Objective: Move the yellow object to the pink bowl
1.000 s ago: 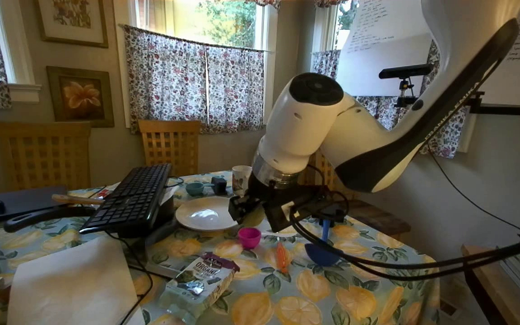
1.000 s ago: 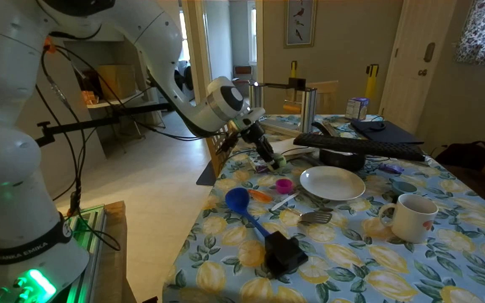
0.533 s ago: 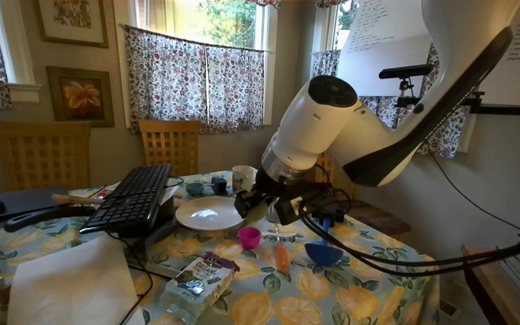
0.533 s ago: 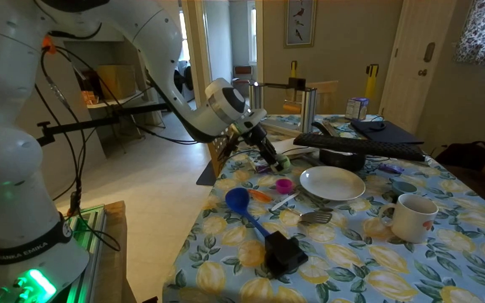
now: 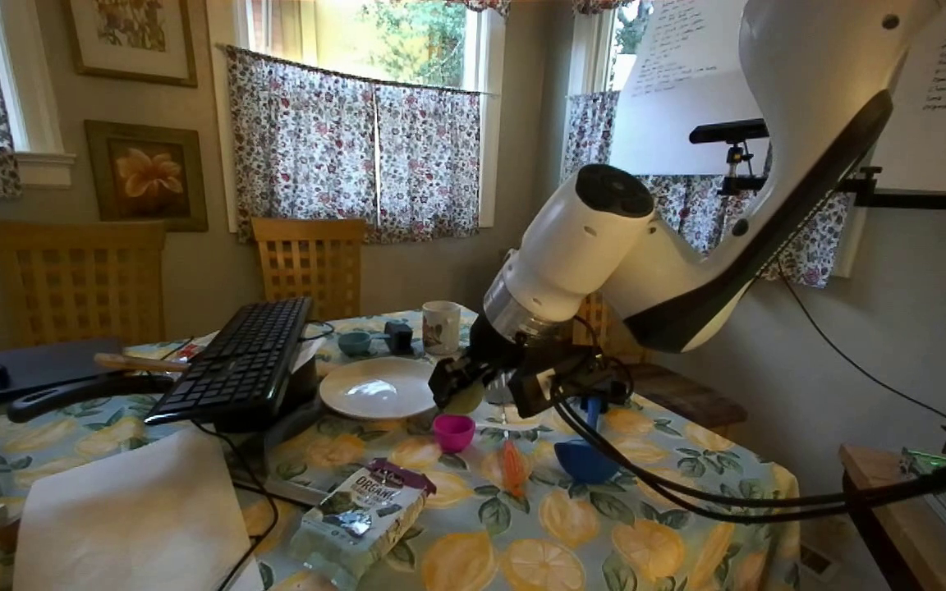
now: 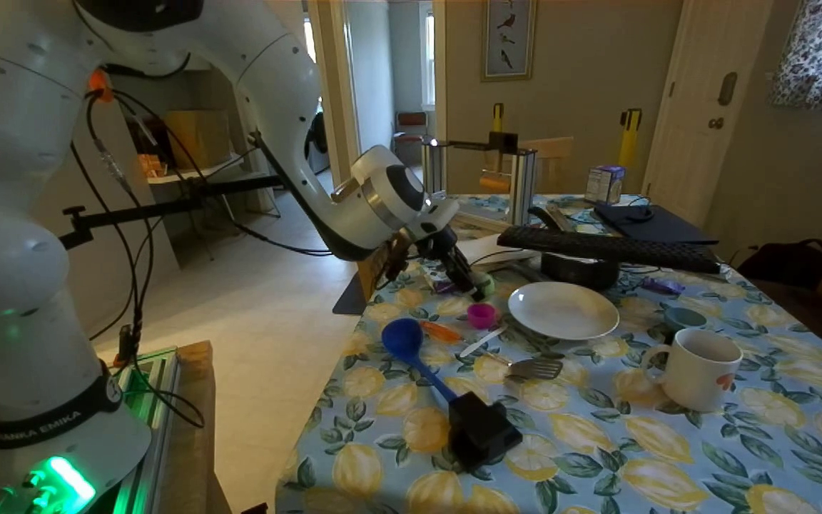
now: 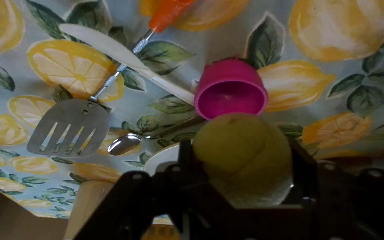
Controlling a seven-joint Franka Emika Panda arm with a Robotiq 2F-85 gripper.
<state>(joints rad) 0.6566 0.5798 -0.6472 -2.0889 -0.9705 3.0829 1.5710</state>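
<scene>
Yellow ball (image 7: 242, 150) | we see our claw (image 7: 242, 163) hugging it, fingers part-way spread | close by the pink bowl (image 7: 231, 71) on the desk (image 6: 596, 439)

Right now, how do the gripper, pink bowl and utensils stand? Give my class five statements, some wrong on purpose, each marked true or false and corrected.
1. The gripper holds the yellow object. True.
2. The yellow object rests inside the pink bowl. False: the gripper holds it outside the bowl.
3. The spoon stands in the mug. False: the spoon lies on the tablecloth.
4. The white knife crosses the slotted spatula at its shaft. True.
5. The blue ladle lies apart from the white plate. True.
</scene>
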